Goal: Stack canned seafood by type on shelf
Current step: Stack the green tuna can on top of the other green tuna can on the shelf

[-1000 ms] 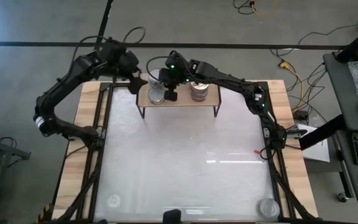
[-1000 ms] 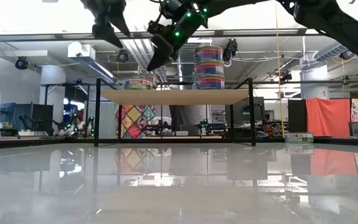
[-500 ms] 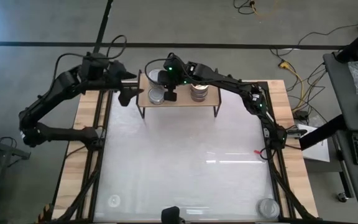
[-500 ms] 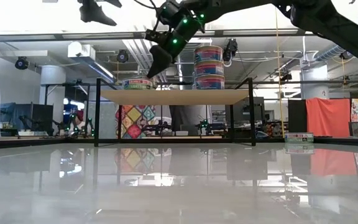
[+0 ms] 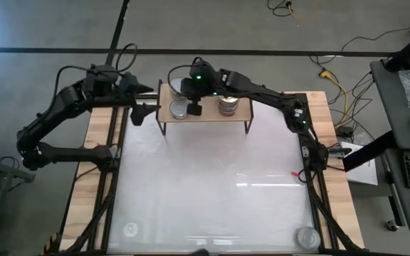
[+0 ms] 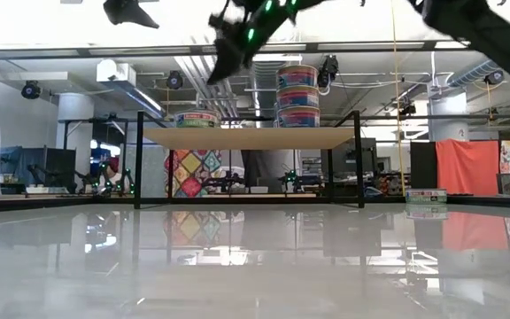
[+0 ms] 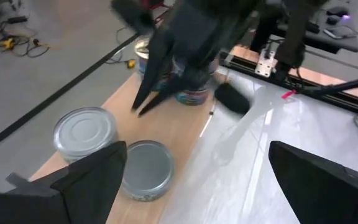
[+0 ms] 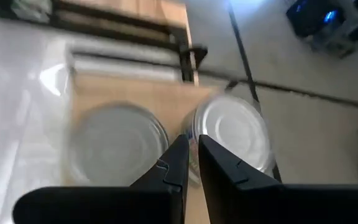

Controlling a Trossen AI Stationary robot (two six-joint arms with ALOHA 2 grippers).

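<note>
On white tabletop (image 5: pixel 212 192), shelf (image 5: pixel 205 114), tins (image 5: pixel 227 105)

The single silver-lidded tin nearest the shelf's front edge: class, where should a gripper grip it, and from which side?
Grip the tin across its round side wall, coming straight down from above. It sits flat on the shelf, short, lid up, with another tin close behind it.

Shelf (image 5: pixel 206 114): pale matt wood board w/ thin black metal legs. Tins (image 7: pixel 146 170) have smooth silver-grey metal lids, dull sheen; stacked tins (image 6: pixel 297 95) at shelf's right end wear glossy colour-printed wraps. Table (image 5: pixel 212 192): white top, very glossy, mirrors the room in low view; rim is raw light wood. Arms & grippers: dark matt finish, material unclear.
</note>
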